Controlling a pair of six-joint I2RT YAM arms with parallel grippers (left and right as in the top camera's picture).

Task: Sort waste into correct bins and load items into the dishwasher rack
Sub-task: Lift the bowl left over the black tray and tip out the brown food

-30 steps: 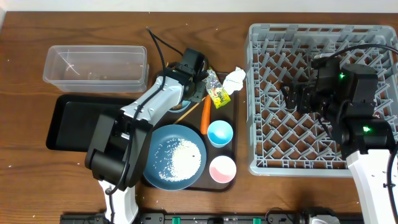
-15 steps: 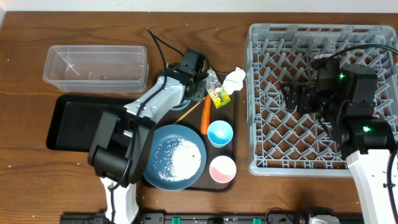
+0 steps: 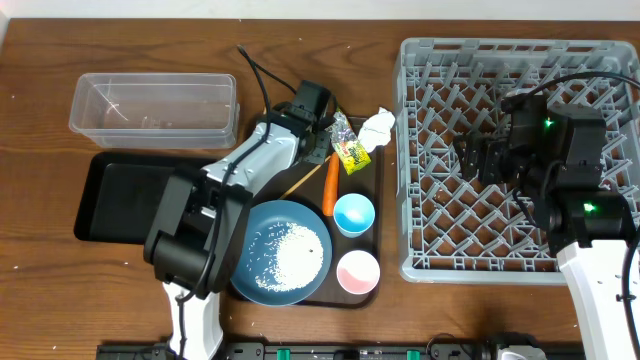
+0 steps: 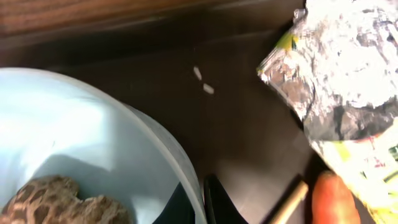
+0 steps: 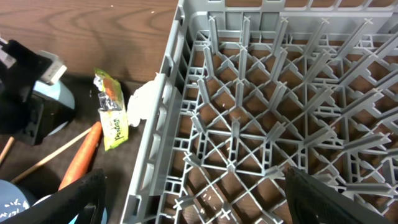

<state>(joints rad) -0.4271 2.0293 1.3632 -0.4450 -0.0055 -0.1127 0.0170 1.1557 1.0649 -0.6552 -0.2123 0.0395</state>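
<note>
Overhead looks straight down on the table [image 3: 40, 300]. Left wrist peers close at bowl [image 4: 74, 137] and wrapper [image 4: 348, 74]; right wrist, farther, shares the wrapper.

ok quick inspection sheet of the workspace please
surface: wooden table, brown serving tray on it
job's things: plate with rice, blue cup, pink cup, carrot, chopsticks, wrapper on that tray; paper wad at its corner; clear tub, black tray beside it; no dishes seen in rack
clutter: nothing seen
grippers: left gripper shut on bowl rim, food lump inside bowl; right gripper open above rack
cables: black cable at each arm
surroundings: nothing seen
</note>
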